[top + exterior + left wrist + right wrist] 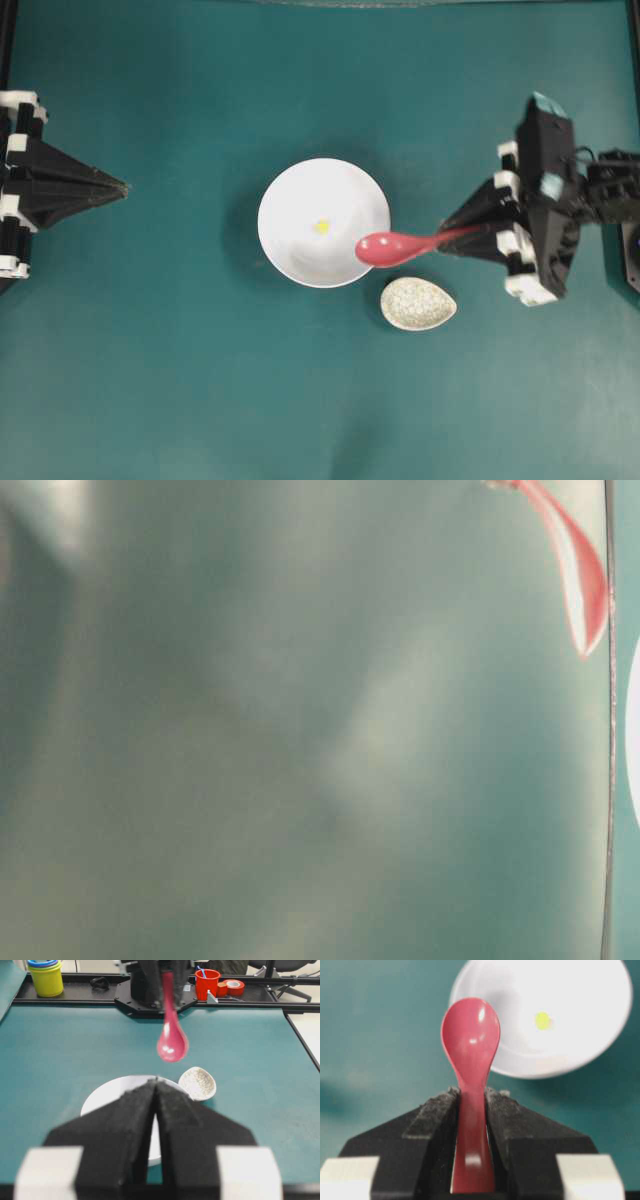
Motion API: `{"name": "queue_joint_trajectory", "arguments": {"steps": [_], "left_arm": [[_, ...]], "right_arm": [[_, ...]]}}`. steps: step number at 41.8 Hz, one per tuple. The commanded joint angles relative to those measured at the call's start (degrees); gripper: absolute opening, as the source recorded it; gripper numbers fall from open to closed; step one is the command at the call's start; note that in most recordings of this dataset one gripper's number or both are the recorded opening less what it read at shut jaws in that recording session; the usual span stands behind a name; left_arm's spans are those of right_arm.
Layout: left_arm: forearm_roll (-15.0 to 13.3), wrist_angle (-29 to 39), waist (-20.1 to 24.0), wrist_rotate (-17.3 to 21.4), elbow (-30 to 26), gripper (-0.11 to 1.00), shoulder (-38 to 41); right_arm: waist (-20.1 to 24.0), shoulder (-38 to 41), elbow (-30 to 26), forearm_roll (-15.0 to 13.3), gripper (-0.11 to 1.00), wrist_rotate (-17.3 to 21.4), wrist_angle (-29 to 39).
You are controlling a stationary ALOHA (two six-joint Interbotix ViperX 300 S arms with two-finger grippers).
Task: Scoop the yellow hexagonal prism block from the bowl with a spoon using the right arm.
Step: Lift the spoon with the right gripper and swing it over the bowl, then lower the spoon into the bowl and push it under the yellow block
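Note:
The white bowl sits mid-table with the tiny yellow hexagonal prism block lying inside it; the block also shows as a yellow dot in the right wrist view. My right gripper is shut on the handle of the pink-red spoon, whose scoop hangs over the bowl's right rim, apart from the block. In the right wrist view the spoon is empty, its handle pinched between the jaws. My left gripper stays shut at the far left, empty.
A small speckled teardrop spoon rest lies just below and right of the bowl. At the table's far end stand a yellow cup stack, a red cup and red tape.

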Motion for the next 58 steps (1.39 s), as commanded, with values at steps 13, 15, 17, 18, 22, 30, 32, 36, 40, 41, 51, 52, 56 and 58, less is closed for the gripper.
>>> {"name": "queue_joint_trajectory", "arguments": {"steps": [13,15,17,18,22,30,32,36,40,41,51,52,56,58], "left_arm": [[0.18,-0.44,0.0,-0.18,-1.05,0.0,0.35],[0.18,-0.62,0.0,-0.18,-1.05,0.0,0.35],[0.09,-0.97,0.0,-0.18,-1.05,0.0,0.35],[0.09,-1.14,0.09,-0.18,-1.05,0.0,0.44],[0.18,-2.02,0.0,-0.18,-0.97,0.0,0.62],[0.09,-2.64,0.0,-0.09,-0.97,0.0,0.7],[0.18,-2.64,0.0,-0.09,-0.97,0.0,0.79],[0.18,-2.64,0.0,0.0,-0.97,0.0,0.79],[0.09,-2.64,0.0,0.09,-0.97,0.0,0.79],[0.18,-2.64,0.0,0.09,-0.97,0.0,0.79],[0.18,-2.64,0.0,0.26,-0.97,0.0,0.79],[0.18,-2.64,0.09,0.26,-0.88,0.0,0.79],[0.18,-2.64,0.0,0.35,-0.97,0.0,0.79],[0.18,-2.64,0.0,0.44,-0.97,0.0,0.79]], "right_arm": [[-7.12,10.37,-15.38,-2.99,0.23,0.26,18.19],[-7.38,12.3,-17.05,-3.43,0.23,0.26,20.3],[-7.47,13.8,-18.46,-3.87,0.23,0.35,21.8],[-7.47,14.85,-19.6,-4.31,0.23,0.35,22.85],[-7.47,18.19,-23.2,-5.54,0.23,0.44,25.75],[-7.47,22.76,-27.25,-8.96,0.23,2.64,28.65],[-7.47,23.38,-27.51,-10.11,0.23,3.69,29.27],[-7.38,24.26,-27.6,-12.04,0.23,5.54,29.88],[-7.47,24.87,-27.6,-12.92,0.23,6.86,29.88],[-7.38,24.96,-27.51,-13.1,0.23,7.03,29.97],[-7.03,26.63,-27.42,-13.1,0.23,7.03,29.53],[-7.03,26.72,-27.51,-13.1,0.23,7.03,29.44],[-6.77,27.51,-27.6,-13.1,0.23,7.03,29.27],[-6.68,27.77,-27.6,-13.1,0.23,7.03,28.92]]}}
